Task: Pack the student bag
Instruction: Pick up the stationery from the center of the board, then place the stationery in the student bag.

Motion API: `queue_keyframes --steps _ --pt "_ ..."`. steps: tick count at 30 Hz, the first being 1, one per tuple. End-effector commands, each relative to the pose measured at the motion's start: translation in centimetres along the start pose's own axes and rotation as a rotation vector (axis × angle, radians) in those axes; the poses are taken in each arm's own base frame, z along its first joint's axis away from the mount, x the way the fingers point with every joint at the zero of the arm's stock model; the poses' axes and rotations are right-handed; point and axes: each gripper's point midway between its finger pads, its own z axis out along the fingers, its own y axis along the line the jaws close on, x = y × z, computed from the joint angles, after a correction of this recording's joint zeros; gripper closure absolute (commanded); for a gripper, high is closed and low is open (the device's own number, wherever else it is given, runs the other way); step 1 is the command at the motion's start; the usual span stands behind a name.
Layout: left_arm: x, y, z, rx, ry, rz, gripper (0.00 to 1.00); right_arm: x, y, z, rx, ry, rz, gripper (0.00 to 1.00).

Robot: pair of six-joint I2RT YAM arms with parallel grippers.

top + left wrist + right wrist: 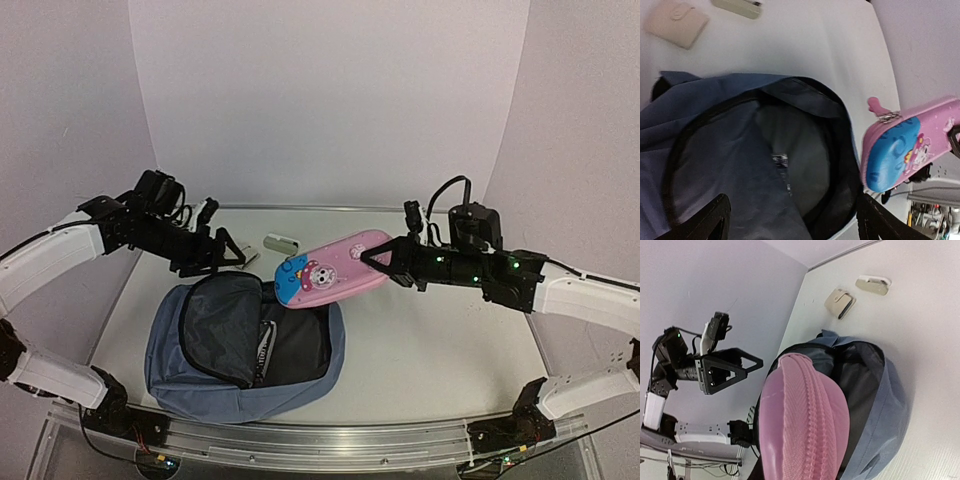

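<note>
The dusty-blue student bag [200,370] lies flat at the front left of the table, its main compartment unzipped and gaping, dark lining showing [805,150]. My left gripper [226,252] hovers open and empty over the bag's far rim; its black fingers [710,222] straddle the opening in the left wrist view. My right gripper [378,259] is shut on one end of a pink and blue cartoon pencil case [330,267]. It holds the case in the air, with the blue end over the bag's right rim. The case fills the right wrist view [800,430], hiding my fingers.
A beige wallet [676,22] and a small pale oblong object [282,243] lie on the table beyond the bag. Both also show in the right wrist view, the wallet [840,302] and the oblong object [872,284]. White walls enclose the table on three sides.
</note>
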Motion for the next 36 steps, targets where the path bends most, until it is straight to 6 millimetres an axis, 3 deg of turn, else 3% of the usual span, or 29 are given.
queue_keyframes --steps 1,4,9,14,20,31,33,36 --pt "0.4 6.6 -2.8 -0.17 -0.059 -0.188 0.12 -2.6 0.3 -0.1 0.002 -0.14 0.043 1.0" --pt "1.1 9.4 -3.1 -0.21 -0.069 -0.263 0.11 -2.3 -0.2 0.2 0.014 -0.133 0.048 1.0" --pt "2.7 11.9 -1.6 -0.188 -0.052 -0.357 0.1 -1.7 -0.9 0.6 0.025 -0.123 0.06 1.0" --pt "2.7 11.1 -0.4 -0.086 -0.049 -0.373 0.13 -1.3 -1.5 0.9 0.038 -0.124 0.078 1.0" --pt "1.9 9.9 -0.2 -0.012 -0.062 -0.357 0.31 -0.5 -2.3 2.5 0.051 -0.112 0.105 1.0" --pt "2.6 10.4 0.8 -0.011 -0.004 -0.373 0.54 -0.4 -2.4 4.1 0.066 -0.123 0.111 1.0" --pt "2.6 10.3 0.8 -0.013 -0.005 -0.371 0.65 -0.5 -2.7 4.2 0.073 -0.131 0.122 1.0" --pt "2.0 9.9 0.1 -0.012 -0.032 -0.353 0.94 -0.7 -3.0 4.2 0.08 -0.149 0.15 1.0"
